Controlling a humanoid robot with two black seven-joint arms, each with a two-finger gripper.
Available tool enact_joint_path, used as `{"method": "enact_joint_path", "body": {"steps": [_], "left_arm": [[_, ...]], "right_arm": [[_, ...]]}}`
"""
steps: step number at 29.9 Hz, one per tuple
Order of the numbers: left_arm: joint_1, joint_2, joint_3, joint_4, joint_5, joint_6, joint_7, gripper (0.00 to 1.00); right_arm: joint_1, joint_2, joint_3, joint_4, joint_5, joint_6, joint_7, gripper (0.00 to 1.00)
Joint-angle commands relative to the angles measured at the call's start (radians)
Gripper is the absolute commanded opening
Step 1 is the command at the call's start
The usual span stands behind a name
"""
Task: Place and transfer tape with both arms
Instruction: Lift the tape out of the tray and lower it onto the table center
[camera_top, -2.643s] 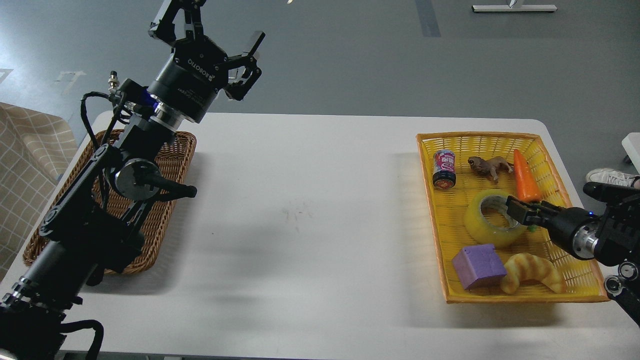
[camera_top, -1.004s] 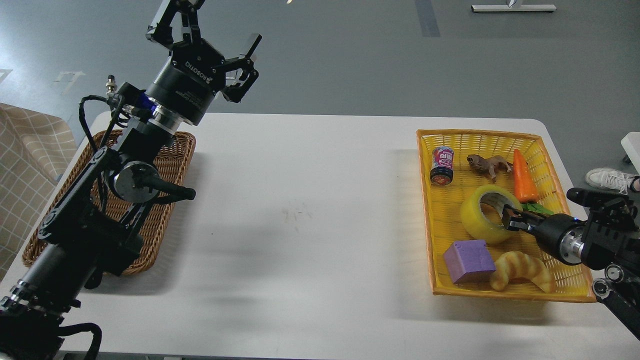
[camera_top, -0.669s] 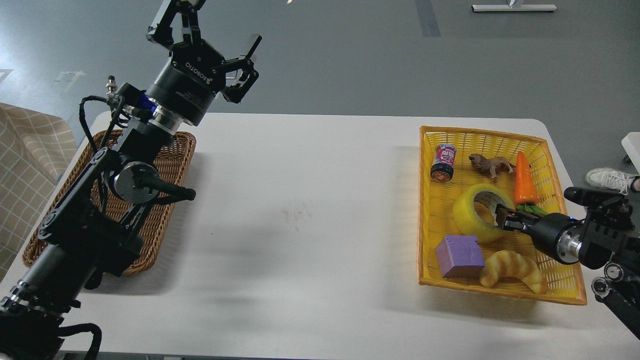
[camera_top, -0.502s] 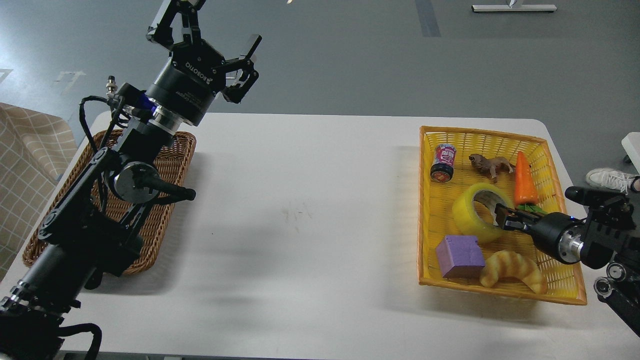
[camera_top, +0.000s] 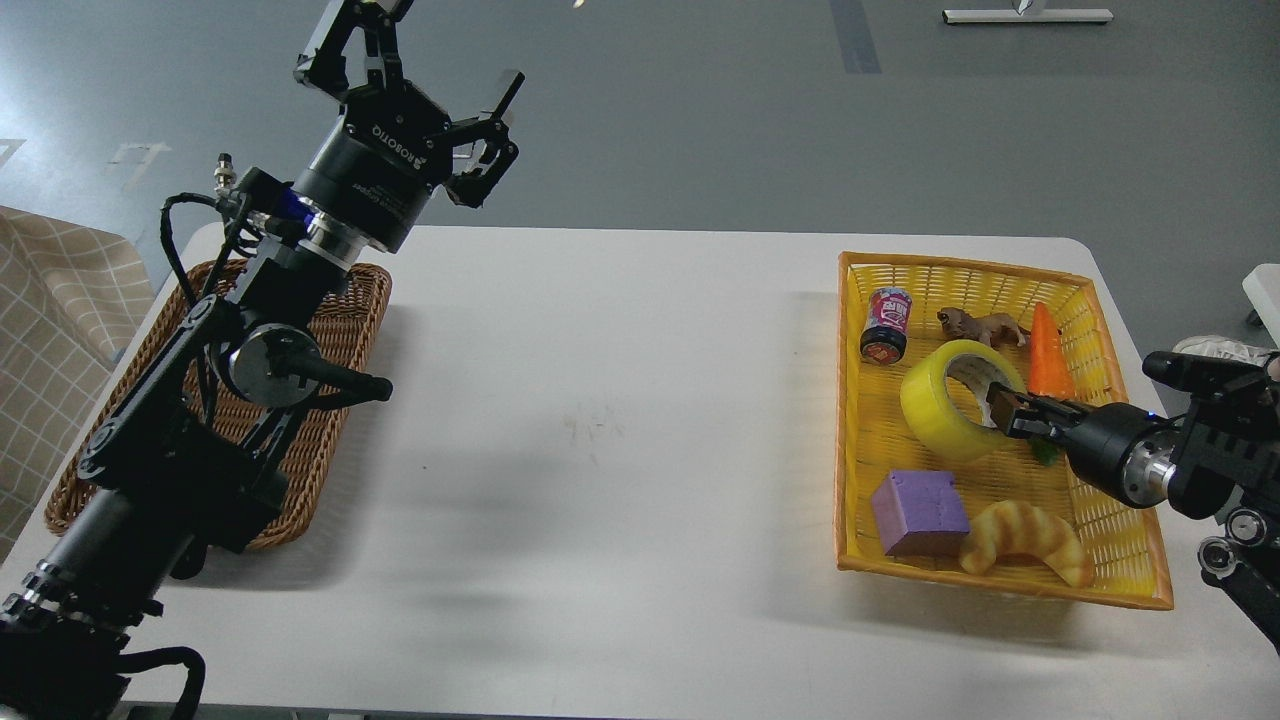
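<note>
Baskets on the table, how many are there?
2. A brown wicker basket sits at the table's left end, partly hidden behind the left arm. A yellow basket sits at the right end, holding the tape and other small items. None seems hidden.

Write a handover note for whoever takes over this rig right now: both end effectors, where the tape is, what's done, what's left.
Right end effector: shut on the tape, gripping the roll's wall, one finger inside the core.
Left end effector: open, empty, raised beyond the table's far left, above the brown wicker basket.
The tape is tilted up on edge over the yellow basket, apparently lifted, near the carrot.
Done: tape grasped.
Left: carry it out, hand it to the left end effector, place it, probably in the brown wicker basket.
</note>
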Motion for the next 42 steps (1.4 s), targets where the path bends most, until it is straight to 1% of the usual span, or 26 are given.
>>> {"method": "enact_joint_path", "body": {"steps": [1,6,8,10,13,14,15,18,21,23,30,42], "left_arm": [[-0.002,-0.025,0.000,0.000,0.007,0.000,0.001,0.98],[-0.002,-0.036,0.000,0.000,0.008,0.017,0.001,0.98],[-0.003,-0.036,0.000,0.000,0.008,0.020,0.003,0.98],[-0.005,-0.036,0.000,0.000,0.008,0.020,0.003,0.98],[-0.005,-0.033,0.000,0.000,0.006,0.022,0.001,0.98],[-0.003,-0.031,0.000,0.000,0.006,0.022,0.003,0.98],[-0.003,-0.031,0.000,0.000,0.004,0.022,0.001,0.98],[-0.002,-0.031,-0.009,-0.001,0.004,0.022,0.001,0.98],[-0.002,-0.030,-0.023,-0.001,0.004,0.022,0.001,0.98],[-0.002,-0.027,-0.025,-0.001,0.003,0.022,0.001,0.98],[0.005,-0.021,-0.038,-0.004,0.000,0.022,0.003,0.98],[0.005,-0.019,-0.051,-0.004,-0.002,0.022,0.003,0.98]], "right_arm": [[0.105,0.032,-0.018,-0.007,-0.003,0.002,0.000,0.15],[0.245,0.133,-0.113,-0.027,-0.011,0.007,-0.006,0.15],[0.323,0.210,-0.194,-0.056,-0.015,0.007,-0.012,0.14],[0.357,0.258,-0.230,-0.079,-0.015,0.007,-0.014,0.14],[0.429,0.371,-0.323,-0.158,-0.018,0.007,-0.018,0.14],[0.439,0.393,-0.345,-0.177,-0.018,0.007,-0.018,0.14],[0.460,0.438,-0.389,-0.218,-0.021,0.005,-0.018,0.14],[0.479,0.507,-0.440,-0.274,-0.023,0.000,-0.017,0.14],[0.482,0.575,-0.478,-0.306,-0.023,0.000,-0.017,0.14],[0.482,0.592,-0.494,-0.314,-0.023,0.000,-0.017,0.14],[0.470,0.592,-0.566,-0.314,-0.023,-0.003,-0.017,0.15],[0.453,0.592,-0.598,-0.297,-0.023,-0.003,-0.015,0.16]]}}
